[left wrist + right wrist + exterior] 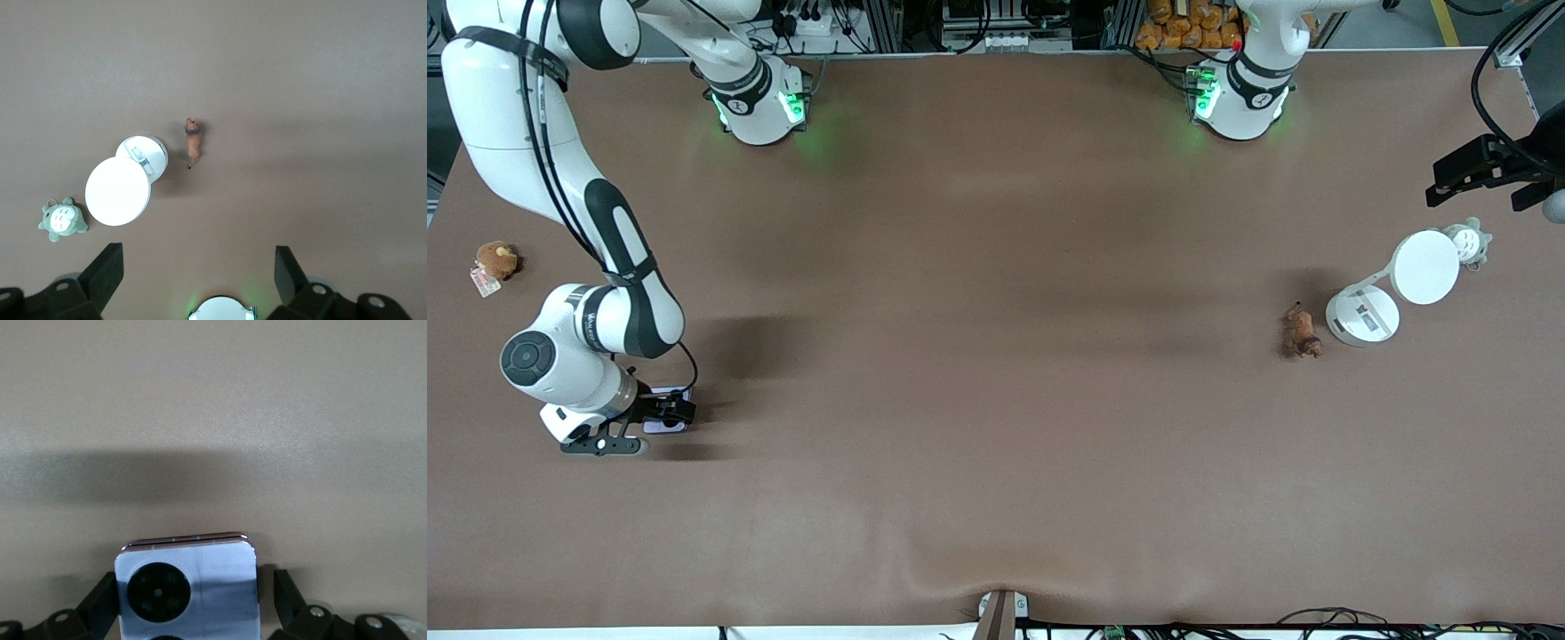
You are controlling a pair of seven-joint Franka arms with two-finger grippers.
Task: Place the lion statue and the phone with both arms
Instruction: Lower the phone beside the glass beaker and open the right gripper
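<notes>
Phone [187, 587] sits between your right gripper's [665, 414] spread fingers, not gripped; your left gripper [199, 273] hangs wide open over the lion statue [1300, 331]

White arms, black joint bands, green-lit bases, black cables

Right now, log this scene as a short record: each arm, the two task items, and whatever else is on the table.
right gripper: low at the right arm's end of the table, fingers either side of the phone, small gaps showing
left gripper: open, high over the left arm's end
lion: on the table, free, beside the white lamp
phone: lying on the table
other: grey-green plush by the lamp; brown plush at the right arm's end
</notes>
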